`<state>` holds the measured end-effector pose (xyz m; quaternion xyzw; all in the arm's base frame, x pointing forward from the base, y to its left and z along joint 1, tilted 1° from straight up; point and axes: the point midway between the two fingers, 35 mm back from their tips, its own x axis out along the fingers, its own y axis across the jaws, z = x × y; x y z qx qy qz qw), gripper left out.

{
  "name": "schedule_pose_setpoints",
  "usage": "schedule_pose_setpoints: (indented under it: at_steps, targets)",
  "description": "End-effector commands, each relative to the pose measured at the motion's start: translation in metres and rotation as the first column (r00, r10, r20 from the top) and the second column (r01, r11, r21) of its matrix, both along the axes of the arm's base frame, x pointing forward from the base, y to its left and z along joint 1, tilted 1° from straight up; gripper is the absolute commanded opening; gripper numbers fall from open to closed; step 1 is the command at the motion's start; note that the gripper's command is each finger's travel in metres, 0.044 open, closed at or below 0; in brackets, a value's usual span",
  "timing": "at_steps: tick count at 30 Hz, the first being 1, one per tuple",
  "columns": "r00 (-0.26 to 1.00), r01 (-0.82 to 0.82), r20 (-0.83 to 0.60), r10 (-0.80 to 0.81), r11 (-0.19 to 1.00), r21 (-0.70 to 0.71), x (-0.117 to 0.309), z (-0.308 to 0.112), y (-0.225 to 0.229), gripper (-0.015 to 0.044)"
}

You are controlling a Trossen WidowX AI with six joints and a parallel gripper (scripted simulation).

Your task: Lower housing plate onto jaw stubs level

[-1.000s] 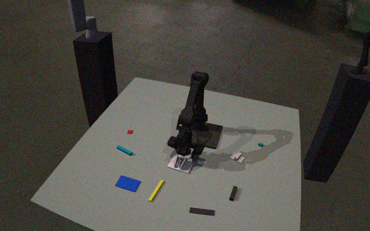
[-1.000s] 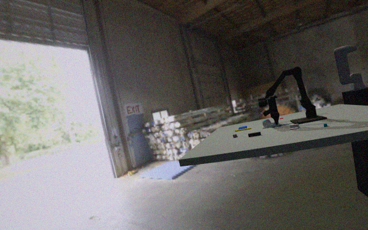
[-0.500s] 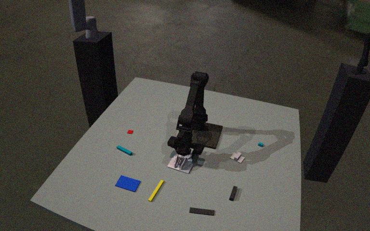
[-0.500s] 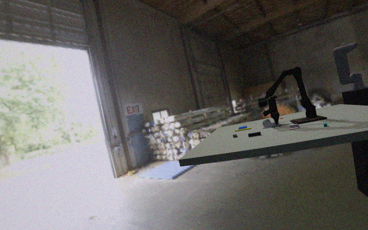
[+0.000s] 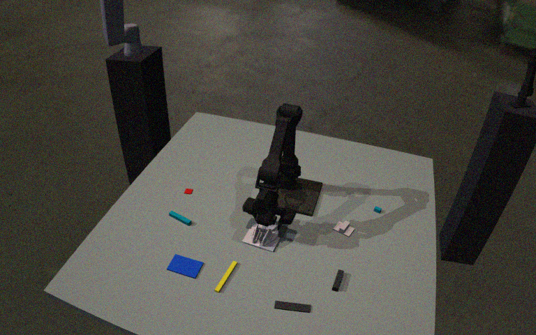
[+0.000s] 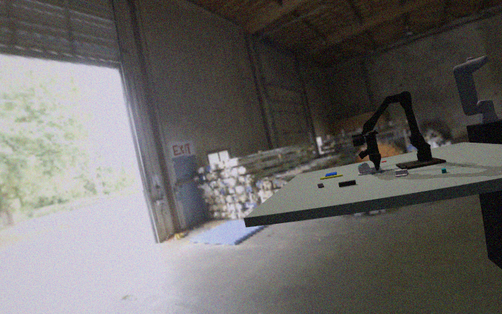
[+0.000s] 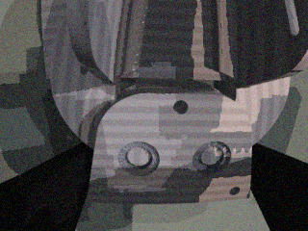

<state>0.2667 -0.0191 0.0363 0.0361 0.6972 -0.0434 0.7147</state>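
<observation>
My gripper points down over the light grey jaw assembly, shut on the housing plate. The housing plate, pale with rounded corners, spans between the two black fingers in the wrist view. Its two ringed round holes each show a pale round stub end inside. The two jaws, one on the left and one on the right, extend outward from beneath the plate. Their upright walls stand beyond the plate's top edge. The white base lies under the jaws. The underside of the plate is hidden, so full seating cannot be told.
A small stepped white part and a teal piece are to the right. A teal bar, red tile, blue plate and yellow bar lie left and in front. Two dark bars lie near the front.
</observation>
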Motion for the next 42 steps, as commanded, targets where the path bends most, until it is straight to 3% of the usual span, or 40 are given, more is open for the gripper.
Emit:
schedule_pose_setpoints:
  at_steps: [1,11,15,28,39,42]
  targets:
    - [1.000,-0.003,-0.002,0.003,1.000,-0.003,0.000,-0.001,0.000,0.0351]
    - [1.000,-0.003,-0.002,0.003,1.000,-0.003,0.000,-0.001,0.000,0.0351]
    - [1.000,0.000,0.000,0.000,1.000,0.000,0.000,0.000,0.000,0.0440]
    - [1.000,0.000,0.000,0.000,1.000,0.000,0.000,0.000,0.000,0.0440]
    - [1.000,-0.003,-0.002,0.003,1.000,-0.002,-0.003,0.074,0.001,0.0440]
    - [1.000,-0.003,0.001,0.003,1.000,0.000,-0.001,0.067,0.001,0.0440]
